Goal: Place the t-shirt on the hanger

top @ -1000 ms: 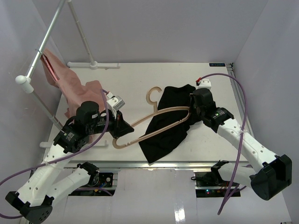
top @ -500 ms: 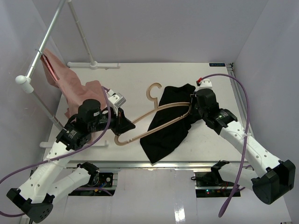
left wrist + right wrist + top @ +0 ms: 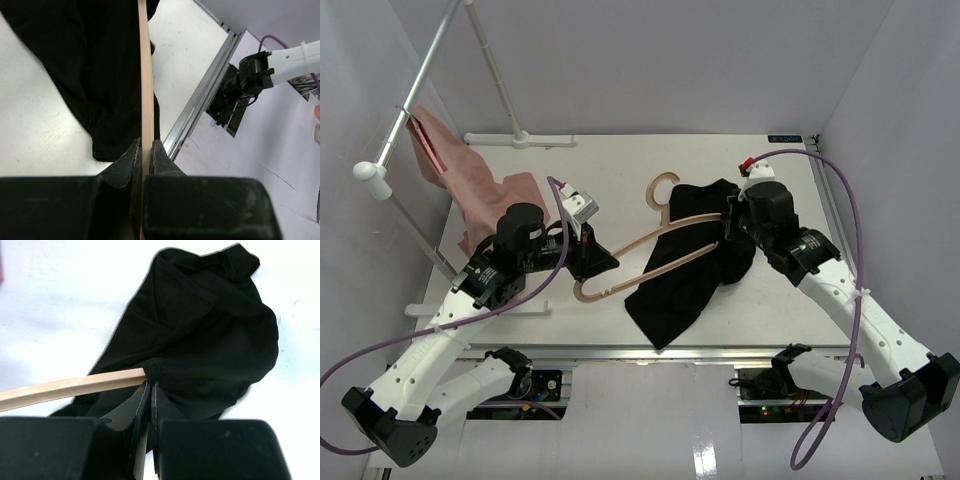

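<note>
The tan wooden hanger is held above the table, its hook pointing to the back. The black t-shirt is crumpled behind its right half. My left gripper is shut on the hanger's left end. In the left wrist view the hanger's arm runs up from between the jaws, past the t-shirt. My right gripper is shut on the t-shirt's fabric. In the right wrist view it pinches the t-shirt where the hanger's arm goes into the cloth.
A pink cloth hangs from the grey metal rail at the back left and trails onto the table. The rail's white stand feet sit at the back and the front left. The table's metal front edge lies close to the t-shirt's hem.
</note>
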